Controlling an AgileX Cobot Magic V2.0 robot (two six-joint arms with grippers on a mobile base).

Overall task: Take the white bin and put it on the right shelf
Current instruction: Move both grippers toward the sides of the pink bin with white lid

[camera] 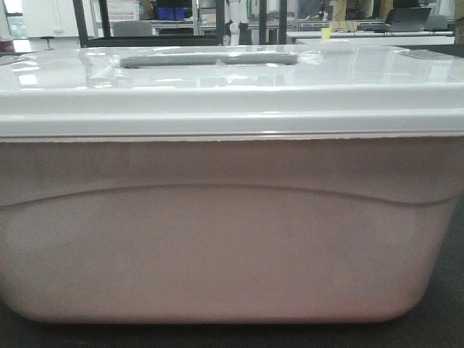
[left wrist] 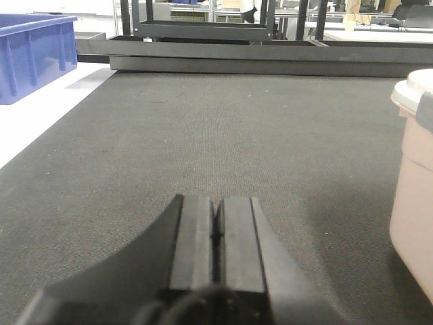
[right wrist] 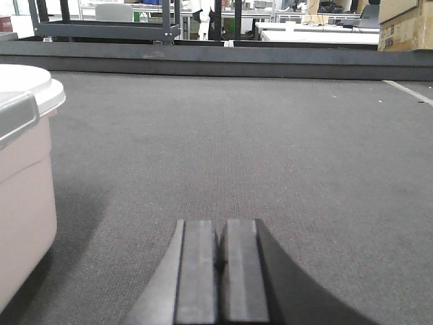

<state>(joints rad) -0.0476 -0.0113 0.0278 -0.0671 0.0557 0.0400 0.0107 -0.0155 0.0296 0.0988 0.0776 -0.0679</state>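
Pinkish-white and broad, the bin (camera: 232, 239) stands on the dark matted surface (left wrist: 203, 135) squarely between the two arms, lid (camera: 232, 94) on. Its long axis runs left to right across the front view, so each arm faces past one short end. The left fingers (left wrist: 196, 237) are pressed together with nothing between them and point straight ahead over bare mat; the bin's end shows just at the right edge of that view. The right fingers (right wrist: 197, 271) are likewise closed and empty, pointing forward, with the bin's other end at the left edge of their view. Neither arm looks clearly nearer. Both are low and level, beside the bin but not touching it. The coming move likely needs each arm to swing inward toward its end. A dark metal shelf can be made out.
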